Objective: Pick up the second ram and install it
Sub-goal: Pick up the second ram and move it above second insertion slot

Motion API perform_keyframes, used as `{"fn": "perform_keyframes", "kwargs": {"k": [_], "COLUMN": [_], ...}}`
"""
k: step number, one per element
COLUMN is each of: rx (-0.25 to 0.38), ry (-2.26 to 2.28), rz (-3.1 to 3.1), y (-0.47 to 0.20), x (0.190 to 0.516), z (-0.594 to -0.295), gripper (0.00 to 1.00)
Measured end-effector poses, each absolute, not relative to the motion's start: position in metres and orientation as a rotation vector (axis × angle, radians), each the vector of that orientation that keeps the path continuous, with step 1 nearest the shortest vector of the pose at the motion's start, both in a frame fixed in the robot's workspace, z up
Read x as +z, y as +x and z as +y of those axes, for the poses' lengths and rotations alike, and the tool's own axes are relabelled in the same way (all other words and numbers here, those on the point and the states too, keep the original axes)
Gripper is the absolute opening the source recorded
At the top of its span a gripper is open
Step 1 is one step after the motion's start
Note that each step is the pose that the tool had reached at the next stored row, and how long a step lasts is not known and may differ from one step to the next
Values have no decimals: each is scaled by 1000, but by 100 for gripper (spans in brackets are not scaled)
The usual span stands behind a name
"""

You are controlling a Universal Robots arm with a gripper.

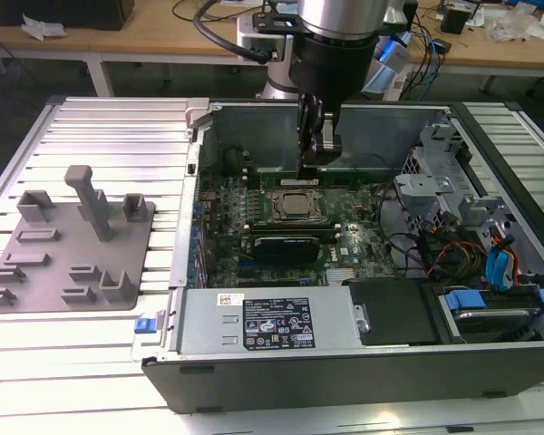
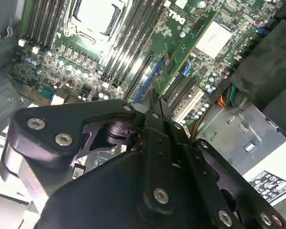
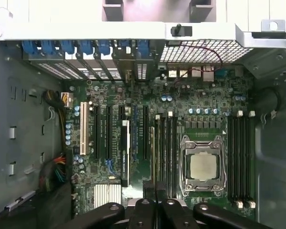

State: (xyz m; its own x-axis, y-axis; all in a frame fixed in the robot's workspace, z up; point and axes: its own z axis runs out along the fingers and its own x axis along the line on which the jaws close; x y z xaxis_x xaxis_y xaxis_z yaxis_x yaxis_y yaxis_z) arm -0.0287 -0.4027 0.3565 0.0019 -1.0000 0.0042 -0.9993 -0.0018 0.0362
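— Where do we stand with the green ram stick (image 2: 188, 47)?
— We have it. The gripper (image 2: 155, 102) has its 2 fingers pinched shut on the stick's middle, holding it above the motherboard (image 3: 181, 90), near the CPU socket (image 3: 202, 167).
— So we're installing?
— We judge so. Seating it calls for lining its edge up with a memory slot (image 3: 164, 148), then a straight push.
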Motion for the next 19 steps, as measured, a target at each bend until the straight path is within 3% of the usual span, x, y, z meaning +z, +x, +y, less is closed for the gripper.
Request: {"fn": "perform_keyframes", "kwargs": {"k": [19], "rx": [-35], "ry": [2203], "rz": [-2199], "y": [-29], "x": [320], "z": [-369], "gripper": [9]}}
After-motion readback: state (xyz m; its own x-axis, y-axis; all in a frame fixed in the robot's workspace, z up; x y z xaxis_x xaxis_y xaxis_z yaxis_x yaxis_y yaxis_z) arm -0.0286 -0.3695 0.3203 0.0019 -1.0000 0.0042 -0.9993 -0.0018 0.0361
